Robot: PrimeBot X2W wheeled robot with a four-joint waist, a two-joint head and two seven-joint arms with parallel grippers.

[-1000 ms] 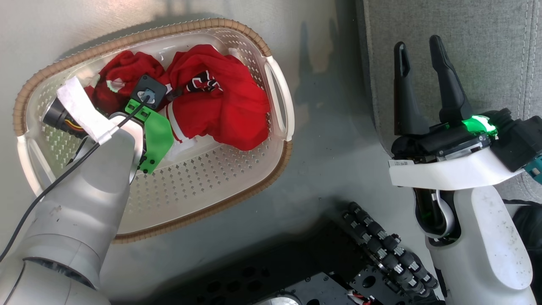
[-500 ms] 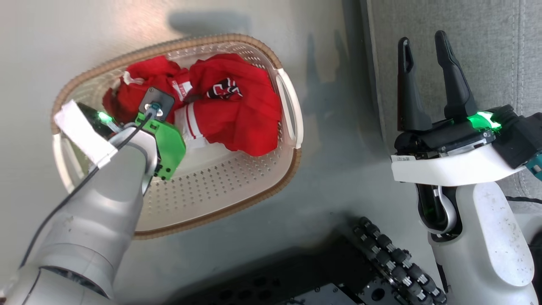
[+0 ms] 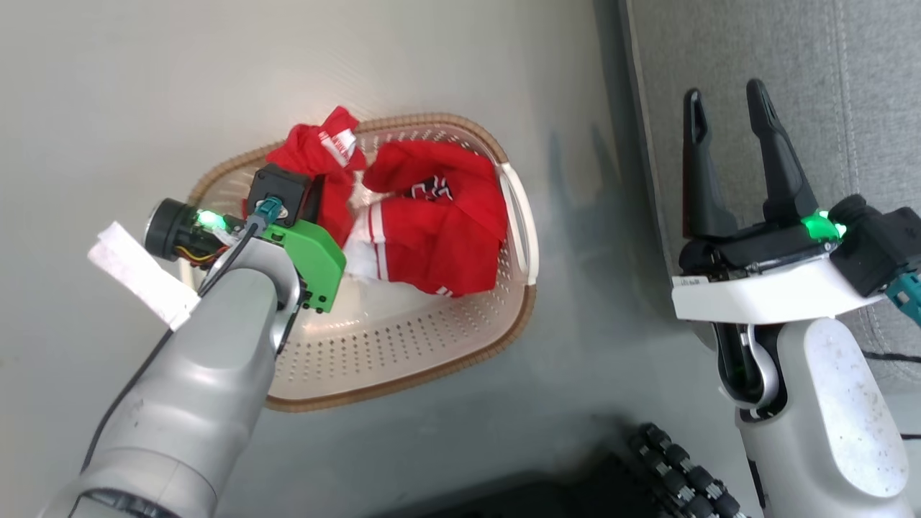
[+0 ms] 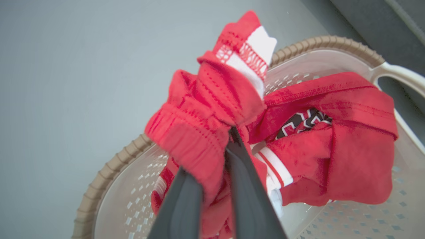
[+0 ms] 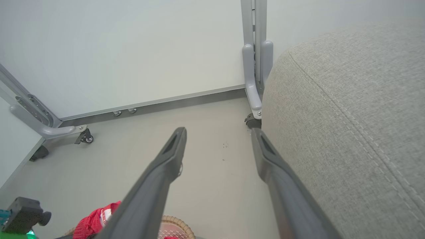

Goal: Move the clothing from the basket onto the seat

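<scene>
Left end effector [image 4: 219, 152] clamps one garment [image 4: 199, 132] above the basket [image 3: 403, 385]; the other garment [image 3: 439, 230] lies inside, none on the seat [image 3: 791, 72] yet, right end effector [image 3: 725, 92] spread apart.

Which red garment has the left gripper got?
The bunched garment, pinched by the left gripper; the garment with the black print lies loose in the basket.

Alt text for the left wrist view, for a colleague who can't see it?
The left tool is shut on a bunched red garment, above the cream basket. A second red garment lies in the basket, which stands on grey floor.
</scene>
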